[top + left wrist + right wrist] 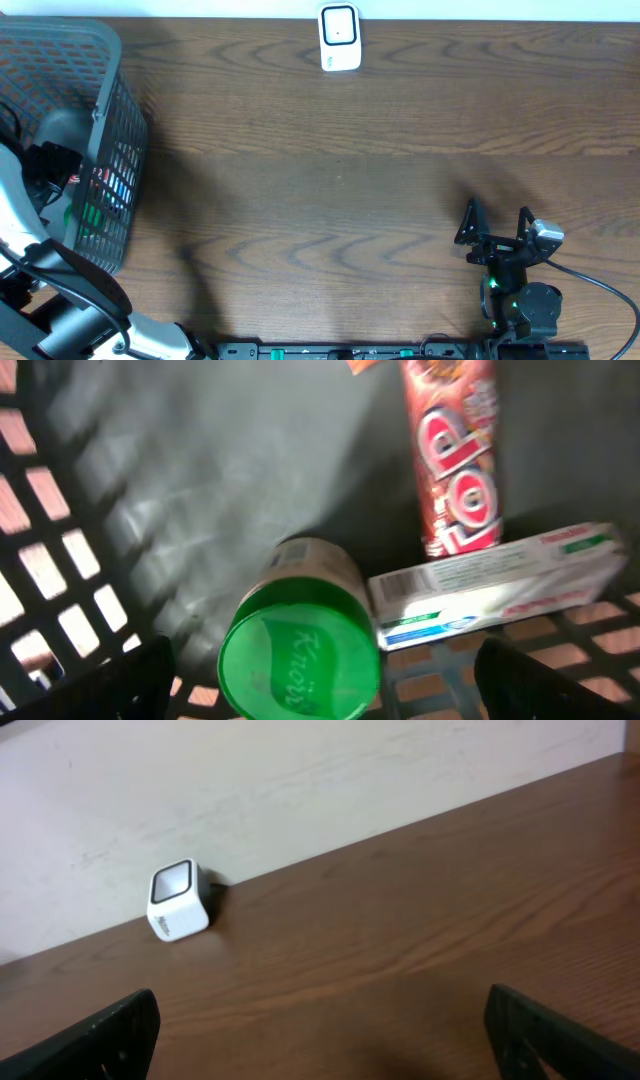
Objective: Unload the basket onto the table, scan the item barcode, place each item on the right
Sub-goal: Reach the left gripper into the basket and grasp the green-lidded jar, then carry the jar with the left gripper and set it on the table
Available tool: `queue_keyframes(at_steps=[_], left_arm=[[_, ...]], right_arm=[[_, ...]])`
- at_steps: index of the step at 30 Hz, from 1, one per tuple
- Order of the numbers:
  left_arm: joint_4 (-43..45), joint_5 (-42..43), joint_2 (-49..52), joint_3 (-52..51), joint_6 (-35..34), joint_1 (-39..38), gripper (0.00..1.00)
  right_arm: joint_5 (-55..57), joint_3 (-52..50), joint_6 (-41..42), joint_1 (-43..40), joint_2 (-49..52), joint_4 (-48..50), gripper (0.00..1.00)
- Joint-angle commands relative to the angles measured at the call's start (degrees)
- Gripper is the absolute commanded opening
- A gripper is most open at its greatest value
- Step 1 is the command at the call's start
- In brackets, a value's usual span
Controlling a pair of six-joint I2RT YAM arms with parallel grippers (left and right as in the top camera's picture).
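Observation:
My left gripper point(325, 682) is open down inside the grey mesh basket point(112, 95). Its two dark fingers stand either side of a jar with a green Knorr lid point(300, 658), not touching it. Beside the jar lies a white toothpaste box point(492, 584), and a red "top" packet point(455, 460) lies beyond that. A barcode shows on the toothpaste box. The white scanner point(339, 38) stands at the table's far edge, also the scanner point(178, 901) in the right wrist view. My right gripper point(497, 226) is open and empty above bare table at the near right.
The basket fills the table's left end, and its mesh walls point(40, 530) close in around my left gripper. My left arm point(45, 260) reaches into it from the near left corner. Brown wooden tabletop point(330, 190) lies between basket, scanner and right gripper.

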Motion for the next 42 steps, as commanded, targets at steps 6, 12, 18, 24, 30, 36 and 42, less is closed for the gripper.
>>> queue_keyframes(at_steps=[6,12,18,24,30,36,42], left_arm=[[5.33,-0.11,0.22,-11.26,-3.34,0.09,0.96],[10.34,0.39,0.96,-16.79,-3.37,0.09,0.96],[13.86,1.33,1.95,-19.58,-3.32,0.09,0.95],[14.01,1.38,1.9,-19.5,-3.28,0.09,0.67],[9.64,1.4,0.31,-12.13,-2.89,0.09,0.58],[0.81,1.49,-4.94,5.73,-2.89,0.09,0.58],[-1.86,13.81,-15.45,20.22,-3.93,0.02,0.59]], right_arm=[[0.17,-0.07,-0.68,-0.63,-0.31,-0.2,0.99],[0.17,-0.07,-0.68,-0.63,-0.31,-0.2,0.99],[0.17,-0.07,-0.68,-0.63,-0.31,-0.2,0.99],[0.17,-0.07,-0.68,-0.63,-0.31,-0.2,0.99],[0.17,-0.07,-0.68,-0.63,-0.31,-0.2,0.99],[0.17,-0.07,-0.68,-0.63,-0.31,-0.2,0.99],[0.17,-0.07,-0.68,-0.63,-0.31,-0.2,0.99]])
